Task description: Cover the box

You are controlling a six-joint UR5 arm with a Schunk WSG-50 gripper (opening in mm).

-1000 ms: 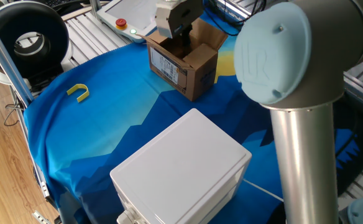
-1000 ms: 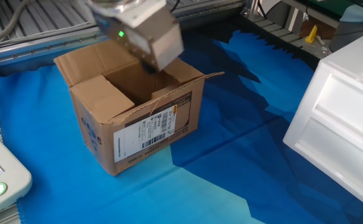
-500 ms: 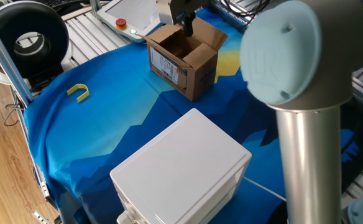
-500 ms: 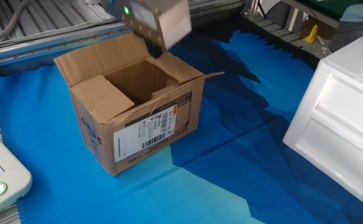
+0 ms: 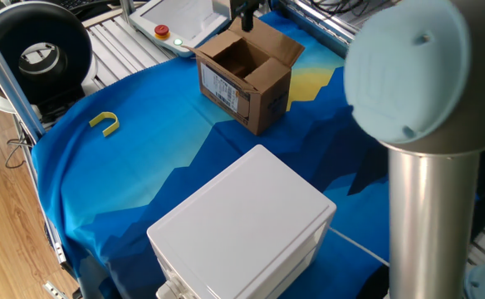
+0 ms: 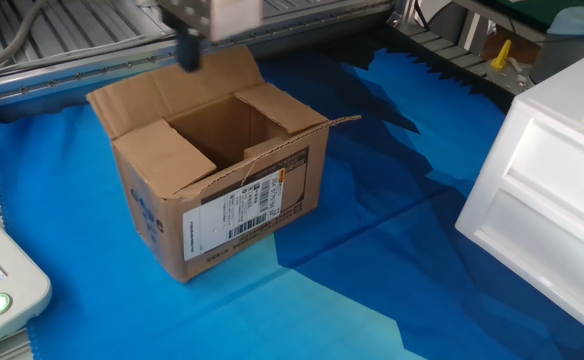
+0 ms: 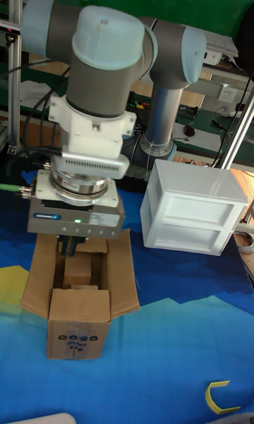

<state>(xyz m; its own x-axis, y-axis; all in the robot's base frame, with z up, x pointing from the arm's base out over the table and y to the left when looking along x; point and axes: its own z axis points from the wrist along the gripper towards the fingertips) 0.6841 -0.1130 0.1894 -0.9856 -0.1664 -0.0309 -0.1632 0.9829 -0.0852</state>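
Box point(image 6: 222, 190) unchanged (flaps open); gripper point(image 6: 187, 55) has risen above it

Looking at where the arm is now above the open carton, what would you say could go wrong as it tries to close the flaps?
1. The box stands loose on the blue cloth; a sideways push on a flap may slide or tip it rather than fold the flap.
2. The gripper hangs just above the rear flap; coming down badly placed, it could crush that flap into the box.
3. The flaps already folded inward may spring back up.
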